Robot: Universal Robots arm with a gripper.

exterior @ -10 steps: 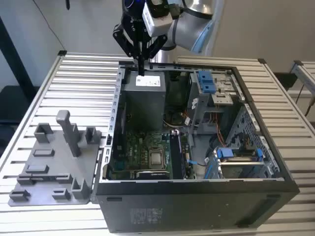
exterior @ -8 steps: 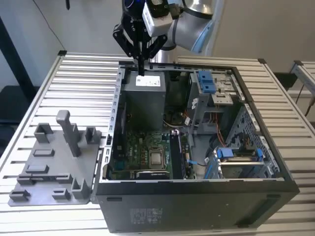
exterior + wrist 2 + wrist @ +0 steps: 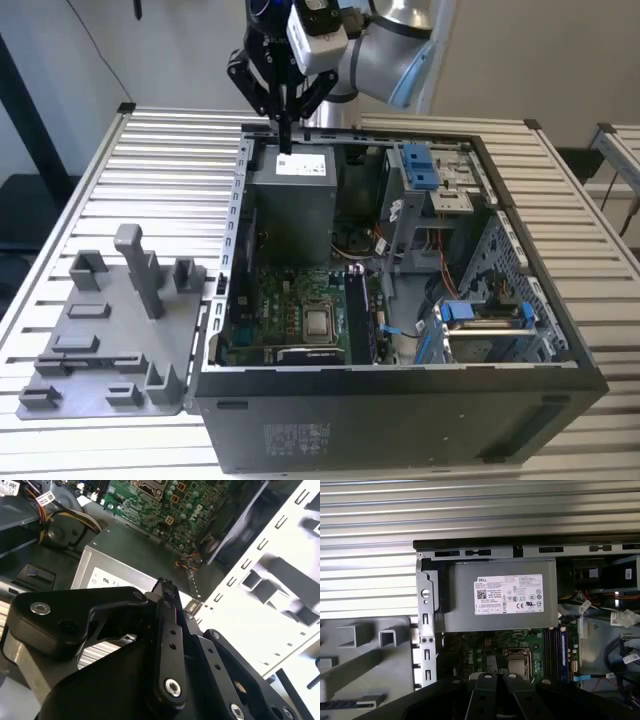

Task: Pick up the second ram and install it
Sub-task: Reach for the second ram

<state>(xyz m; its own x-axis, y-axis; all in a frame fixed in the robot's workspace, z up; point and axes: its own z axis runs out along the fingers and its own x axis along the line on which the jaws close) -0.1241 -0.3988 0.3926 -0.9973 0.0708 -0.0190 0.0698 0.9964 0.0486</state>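
Observation:
My gripper (image 3: 285,140) hangs over the back of the open computer case, just above the grey power supply (image 3: 290,200). Its black fingers (image 3: 165,586) are shut together with nothing between them. In the first wrist view the gripper (image 3: 495,677) sits over the green motherboard (image 3: 470,650). Long dark ram sticks (image 3: 552,647) stand in the slots beside the processor socket, and in the exterior view they appear as a dark strip (image 3: 357,310). I cannot tell which of them is the second ram.
A grey parts fixture (image 3: 110,340) with upright posts lies on the slatted table at the exterior view's left of the case. Blue-tabbed drive cages (image 3: 420,165) and loose cables fill the case's other side. The case walls (image 3: 400,370) rise around the board.

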